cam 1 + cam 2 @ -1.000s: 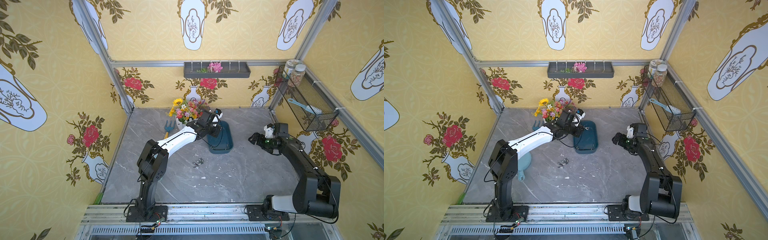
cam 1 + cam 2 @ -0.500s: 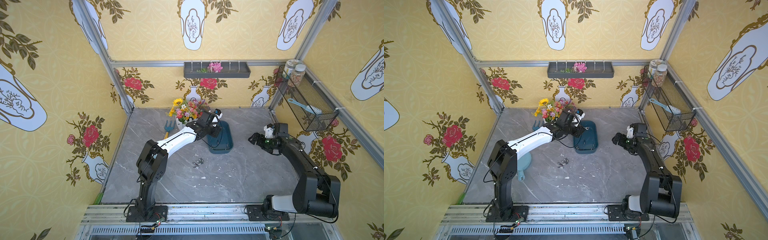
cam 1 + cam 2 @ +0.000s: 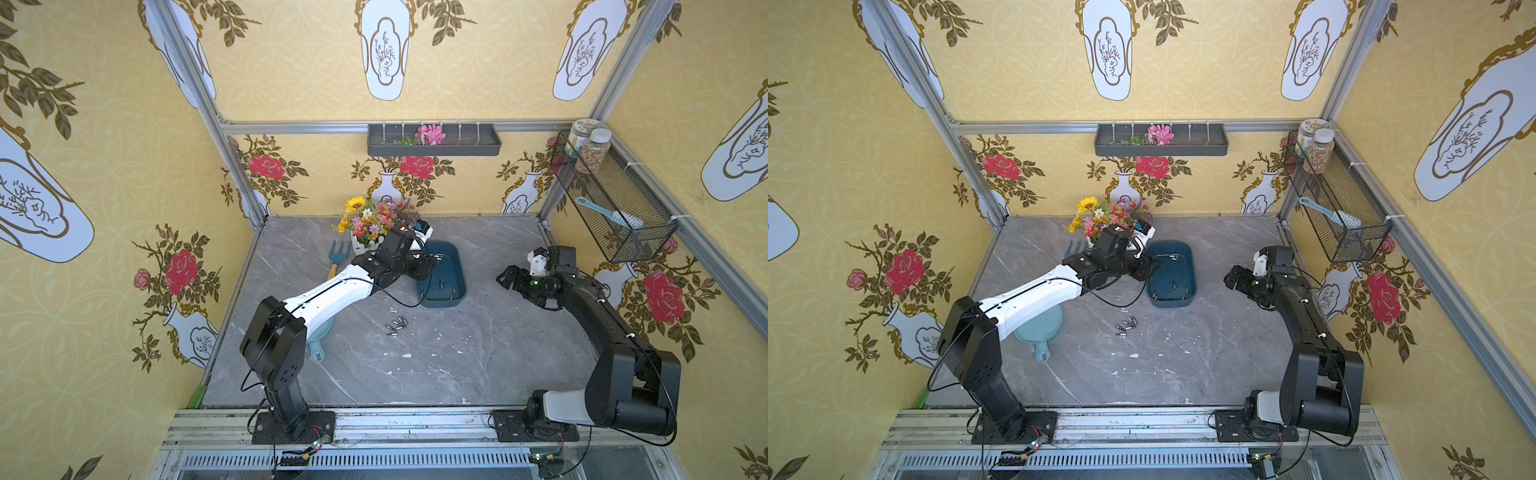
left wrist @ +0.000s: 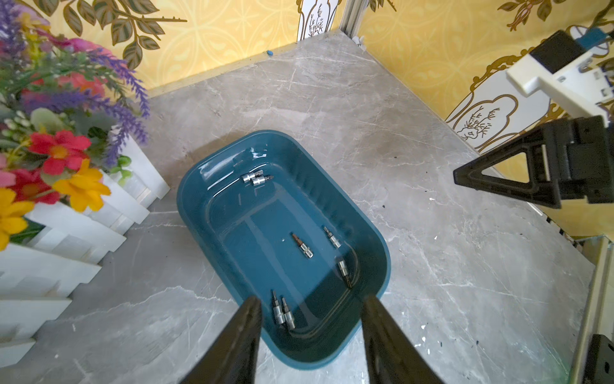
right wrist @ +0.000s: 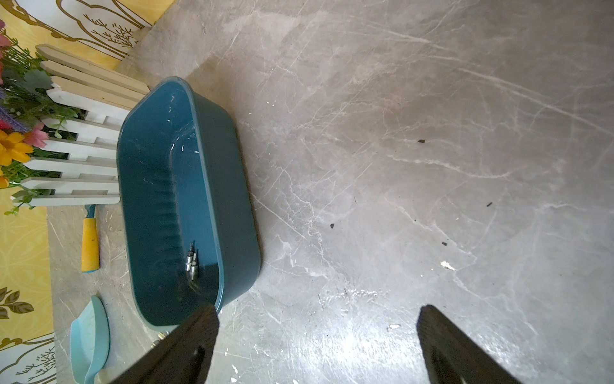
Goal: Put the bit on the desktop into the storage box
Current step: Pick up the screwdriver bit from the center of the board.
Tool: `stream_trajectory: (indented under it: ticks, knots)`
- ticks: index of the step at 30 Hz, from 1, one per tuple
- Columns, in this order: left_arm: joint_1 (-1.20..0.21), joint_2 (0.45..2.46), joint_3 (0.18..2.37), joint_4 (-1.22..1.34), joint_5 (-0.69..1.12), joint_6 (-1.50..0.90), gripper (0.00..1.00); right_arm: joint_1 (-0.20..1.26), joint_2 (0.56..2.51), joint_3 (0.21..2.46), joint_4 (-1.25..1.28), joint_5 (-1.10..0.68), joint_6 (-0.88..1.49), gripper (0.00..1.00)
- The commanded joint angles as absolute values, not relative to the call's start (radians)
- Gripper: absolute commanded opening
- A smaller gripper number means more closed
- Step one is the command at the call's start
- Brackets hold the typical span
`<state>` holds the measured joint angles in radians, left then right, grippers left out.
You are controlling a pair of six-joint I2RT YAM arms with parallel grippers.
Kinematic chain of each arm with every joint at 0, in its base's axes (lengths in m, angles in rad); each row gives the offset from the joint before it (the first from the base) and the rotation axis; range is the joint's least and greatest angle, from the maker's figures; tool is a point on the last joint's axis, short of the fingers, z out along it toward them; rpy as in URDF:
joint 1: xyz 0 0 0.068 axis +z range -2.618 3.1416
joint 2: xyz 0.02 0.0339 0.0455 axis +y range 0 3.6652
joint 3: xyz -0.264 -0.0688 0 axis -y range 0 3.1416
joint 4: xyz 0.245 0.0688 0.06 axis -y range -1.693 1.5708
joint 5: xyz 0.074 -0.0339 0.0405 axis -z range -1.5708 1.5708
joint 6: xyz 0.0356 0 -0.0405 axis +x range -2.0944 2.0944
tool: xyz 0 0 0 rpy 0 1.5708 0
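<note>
The dark teal storage box (image 3: 451, 266) (image 3: 1179, 270) stands on the grey marble desktop (image 3: 478, 340) beside the flowers. Several silver bits (image 4: 302, 246) lie inside it. A small cluster of bits (image 3: 395, 324) (image 3: 1126, 325) lies on the desktop in front of the box. My left gripper (image 4: 310, 301) (image 3: 428, 259) hovers over the box's near left end, open, with nothing between its fingers. My right gripper (image 5: 317, 309) (image 3: 509, 278) hangs wide open and empty above bare desktop, to the right of the box (image 5: 226, 199).
A white fence pot of flowers (image 3: 370, 228) and a blue hand rake (image 3: 338, 251) stand behind the left arm. A pale blue scoop (image 3: 1038, 328) lies under it. A grey wall tray (image 3: 434, 139) and a wire basket (image 3: 615, 208) hang on the walls.
My left gripper's jaws have opened over the storage box. The left arm has drawn back to the left and up; the right arm has stayed where it was.
</note>
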<state>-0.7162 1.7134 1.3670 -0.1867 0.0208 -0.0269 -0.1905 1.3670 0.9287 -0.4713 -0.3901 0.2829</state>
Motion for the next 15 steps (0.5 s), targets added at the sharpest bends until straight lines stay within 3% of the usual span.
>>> stream_trajectory:
  ticks: [1,15]
  knots:
    - [-0.715,1.644,1.285,-0.172,-0.008,-0.031,0.55,-0.190,1.371,0.930,-0.447,-0.396,0.271,0.97]
    - [-0.723,1.437,1.026,-0.312,-0.060,-0.111,0.56,-0.190,1.373,0.932,-0.445,-0.401,0.272,0.97]
